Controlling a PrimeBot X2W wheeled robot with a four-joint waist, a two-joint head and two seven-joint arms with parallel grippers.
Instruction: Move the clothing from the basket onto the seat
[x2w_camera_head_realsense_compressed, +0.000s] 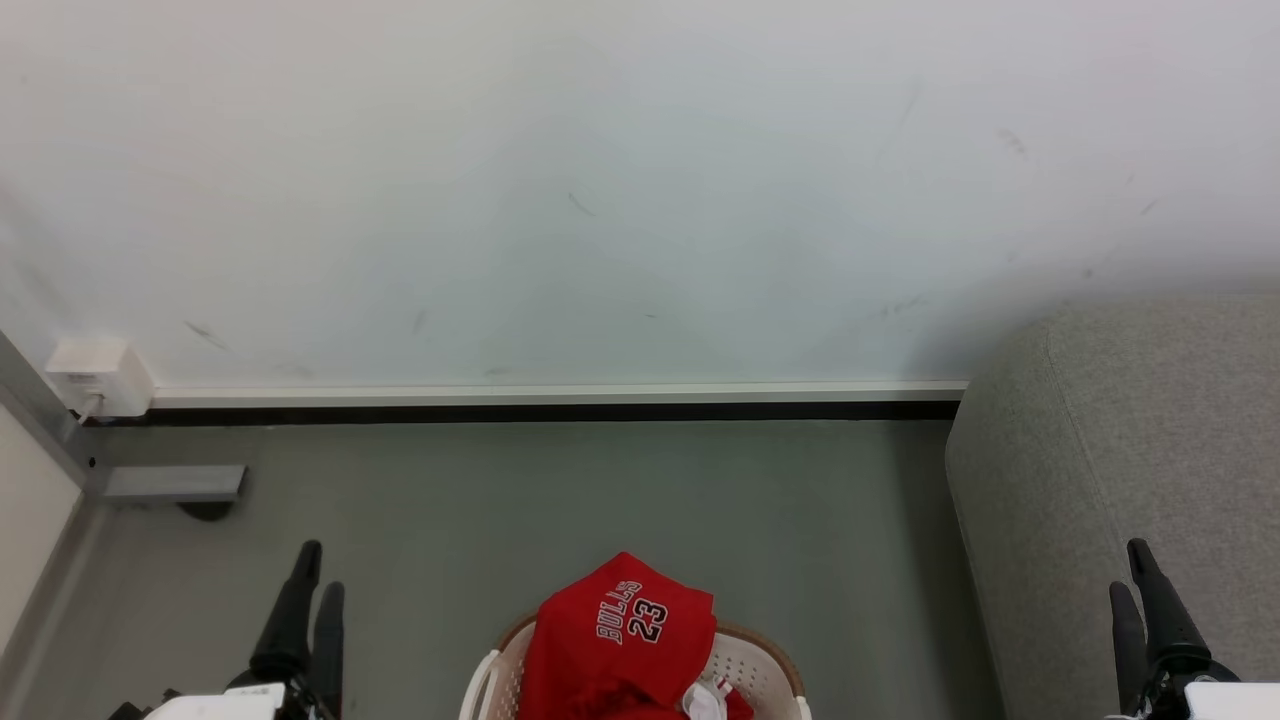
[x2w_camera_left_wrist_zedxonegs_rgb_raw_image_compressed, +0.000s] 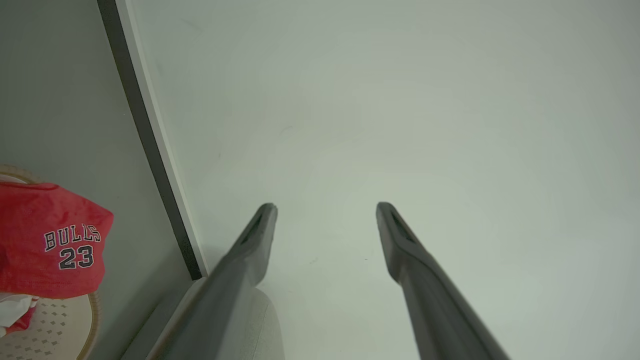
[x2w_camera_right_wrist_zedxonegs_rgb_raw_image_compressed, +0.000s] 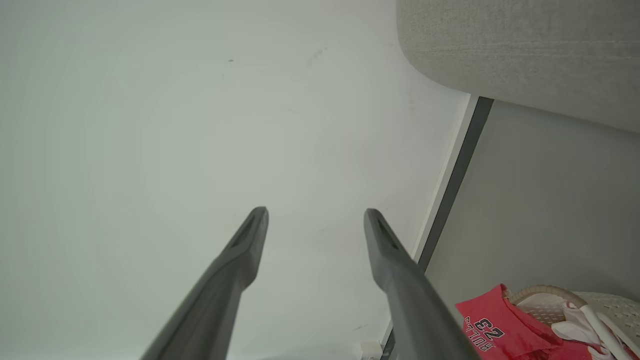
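Note:
The red clothing (x2w_camera_head_realsense_compressed: 620, 635), lettered "BULLS 23", is heaped in the white perforated basket (x2w_camera_head_realsense_compressed: 748, 662) at the bottom centre of the head view, draped over its far rim. The clothing (x2w_camera_left_wrist_zedxonegs_rgb_raw_image_compressed: 50, 240) also appears at the left edge of the left wrist view and the clothing (x2w_camera_right_wrist_zedxonegs_rgb_raw_image_compressed: 492, 327) in the lower right of the right wrist view. The light-grey seat (x2w_camera_head_realsense_compressed: 1130, 480) stands to the right of the basket. My left gripper (x2w_camera_head_realsense_compressed: 318, 568) is raised left of the basket, my right gripper (x2w_camera_head_realsense_compressed: 1132, 566) in front of the seat. Both the left gripper (x2w_camera_left_wrist_zedxonegs_rgb_raw_image_compressed: 325, 207) and the right gripper (x2w_camera_right_wrist_zedxonegs_rgb_raw_image_compressed: 315, 212) stand open and empty.
A white wall (x2w_camera_head_realsense_compressed: 600, 180) with a white and black skirting (x2w_camera_head_realsense_compressed: 550, 402) runs behind the grey floor (x2w_camera_head_realsense_compressed: 560, 500). A white socket box (x2w_camera_head_realsense_compressed: 98, 378) and a grey door stop (x2w_camera_head_realsense_compressed: 175, 484) sit at the far left corner.

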